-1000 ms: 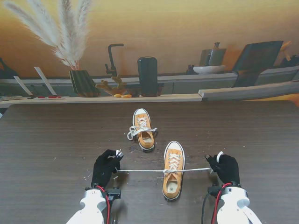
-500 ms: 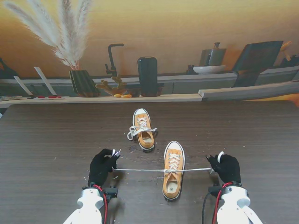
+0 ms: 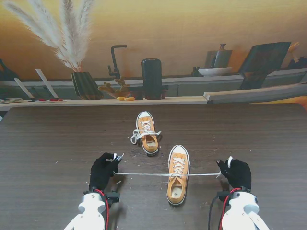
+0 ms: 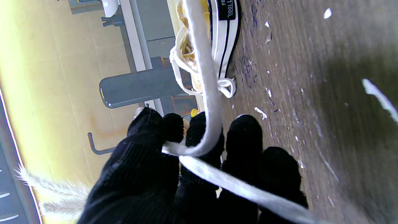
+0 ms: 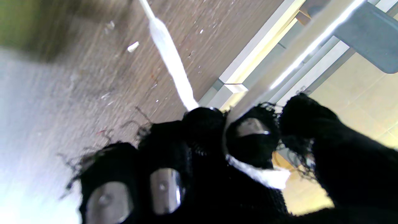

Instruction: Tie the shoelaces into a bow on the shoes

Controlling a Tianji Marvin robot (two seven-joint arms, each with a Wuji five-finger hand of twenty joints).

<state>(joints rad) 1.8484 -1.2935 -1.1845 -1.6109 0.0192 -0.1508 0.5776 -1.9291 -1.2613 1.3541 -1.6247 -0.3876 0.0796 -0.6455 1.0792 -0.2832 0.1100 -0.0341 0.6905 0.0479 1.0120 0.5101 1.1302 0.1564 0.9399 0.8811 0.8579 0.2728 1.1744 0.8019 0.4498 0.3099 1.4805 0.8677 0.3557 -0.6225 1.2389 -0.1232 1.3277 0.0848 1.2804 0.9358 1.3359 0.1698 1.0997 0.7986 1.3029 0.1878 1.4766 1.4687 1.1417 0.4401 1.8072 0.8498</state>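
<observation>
Two orange sneakers stand on the dark table. The nearer shoe (image 3: pixel 177 181) has its white lace (image 3: pixel 146 174) stretched taut to both sides. My left hand (image 3: pixel 103 171), in a black glove, is shut on the lace's left end (image 4: pixel 205 102). My right hand (image 3: pixel 237 173) is shut on the right end (image 5: pixel 174 67), which runs between its fingers (image 5: pixel 202 127). The farther shoe (image 3: pixel 147 132) carries a tied bow (image 3: pixel 137 135), also seen in the left wrist view as the farther shoe (image 4: pixel 225 28).
A ledge (image 3: pixel 120 101) runs along the table's far edge with a vase of pampas grass (image 3: pixel 84 84), a black cylinder (image 3: pixel 151 78) and a tap (image 3: pixel 115 60). White flecks (image 4: pixel 377 96) litter the wood around the shoes.
Both hands have drifted outward, the left a little left and the right a little right, pulling the lace straighter across the nearer shoe.
</observation>
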